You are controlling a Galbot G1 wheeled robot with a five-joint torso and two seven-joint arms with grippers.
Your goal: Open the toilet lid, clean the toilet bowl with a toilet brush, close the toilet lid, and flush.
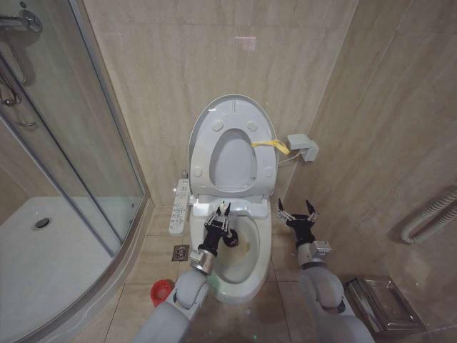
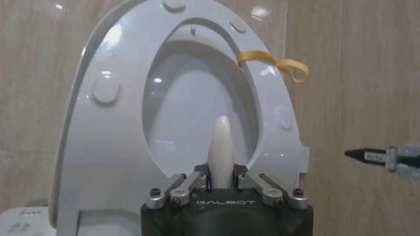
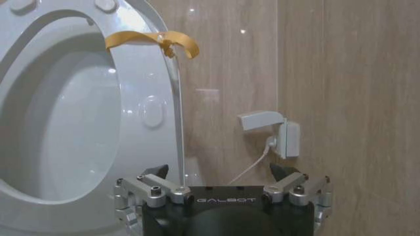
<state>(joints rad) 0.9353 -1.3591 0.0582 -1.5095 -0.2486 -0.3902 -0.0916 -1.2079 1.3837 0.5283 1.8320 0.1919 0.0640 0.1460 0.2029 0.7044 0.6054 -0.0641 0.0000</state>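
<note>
The toilet lid (image 1: 234, 161) stands upright against the wall with the seat ring (image 1: 214, 136) raised in front of it; a yellow tab (image 1: 272, 146) hangs from its side. Below lies the open toilet bowl (image 1: 239, 275), stained yellowish inside. My left gripper (image 1: 220, 211) is over the bowl's back part, shut on the white handle of the toilet brush (image 2: 222, 142), which points up toward the lid (image 2: 190, 108). Right of the bowl my right gripper (image 1: 295, 209) hangs open and holds nothing; it faces the lid's edge (image 3: 154, 113) in the right wrist view.
A long white button panel (image 1: 180, 207) runs along the bowl's left side. A floor drain (image 1: 181, 251) and the round red holder (image 1: 163, 291) sit on the tiles left of the bowl. The glass shower enclosure (image 1: 71, 143) is at the left, with a wall box (image 1: 303, 148) and a metal tray (image 1: 382, 304) at the right.
</note>
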